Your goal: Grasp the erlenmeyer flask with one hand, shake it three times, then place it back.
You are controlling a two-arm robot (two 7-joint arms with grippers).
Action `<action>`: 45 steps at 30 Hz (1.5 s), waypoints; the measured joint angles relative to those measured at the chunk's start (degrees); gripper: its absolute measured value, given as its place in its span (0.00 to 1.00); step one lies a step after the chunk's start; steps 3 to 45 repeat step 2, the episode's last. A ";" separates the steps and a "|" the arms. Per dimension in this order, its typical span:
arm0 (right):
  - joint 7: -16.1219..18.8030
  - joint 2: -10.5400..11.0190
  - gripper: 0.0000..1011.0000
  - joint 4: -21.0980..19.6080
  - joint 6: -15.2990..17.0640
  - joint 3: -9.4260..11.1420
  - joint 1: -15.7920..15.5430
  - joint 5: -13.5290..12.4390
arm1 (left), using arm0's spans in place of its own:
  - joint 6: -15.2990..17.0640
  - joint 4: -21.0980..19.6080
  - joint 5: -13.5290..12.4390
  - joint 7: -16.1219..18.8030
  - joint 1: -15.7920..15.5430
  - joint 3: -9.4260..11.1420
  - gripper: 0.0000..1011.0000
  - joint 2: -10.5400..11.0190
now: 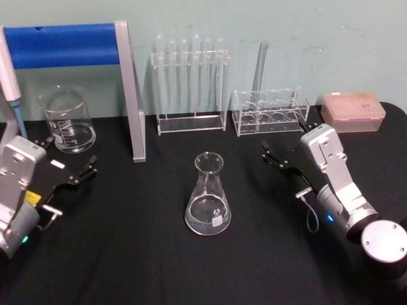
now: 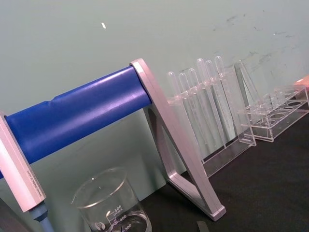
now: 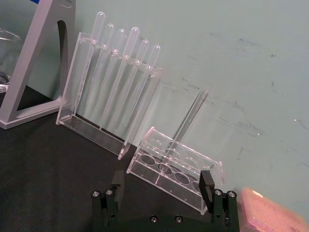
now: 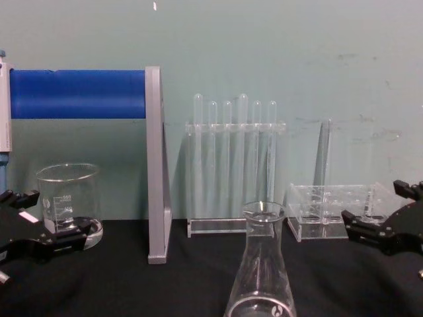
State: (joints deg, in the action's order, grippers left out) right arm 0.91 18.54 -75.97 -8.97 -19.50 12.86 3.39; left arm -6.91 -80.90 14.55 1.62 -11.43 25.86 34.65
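we saw the erlenmeyer flask standing upright on the black tabletop, near the middle of the head view, free of any grip. in the chest view its neck and flared rim rose at the lower centre.

the right end effector hung well above the tabletop to the flask's right and a little farther back, apart from it, fingers spread wide with nothing between them; the right wrist view showed the two black fingers parted. the left end effector sat well off to the flask's left, just in front of the glass beaker, its fingers likewise spread and empty. the flask stood between the two, nearer the right one.

behind the flask, against the wall, stood a clear rack of test tubes, and to its right a low clear rack holding one tube. a stand with a blue bar stood at the back left, and a pink box at the back right.
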 joint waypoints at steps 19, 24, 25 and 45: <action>0.00 0.00 0.99 0.00 0.00 0.00 0.00 0.00 | 0.00 0.00 0.00 0.00 0.00 0.00 0.99 0.00; 0.00 0.00 0.99 0.00 0.00 0.00 0.00 0.00 | 0.00 0.00 0.00 0.00 0.00 0.00 0.99 0.00; 0.00 0.00 0.99 0.00 0.00 0.00 0.00 0.00 | 0.00 0.00 0.00 0.00 0.00 0.00 0.99 0.00; 0.00 0.00 0.99 0.00 0.00 0.00 0.00 0.00 | 0.00 0.00 0.00 0.00 0.00 0.00 0.99 0.00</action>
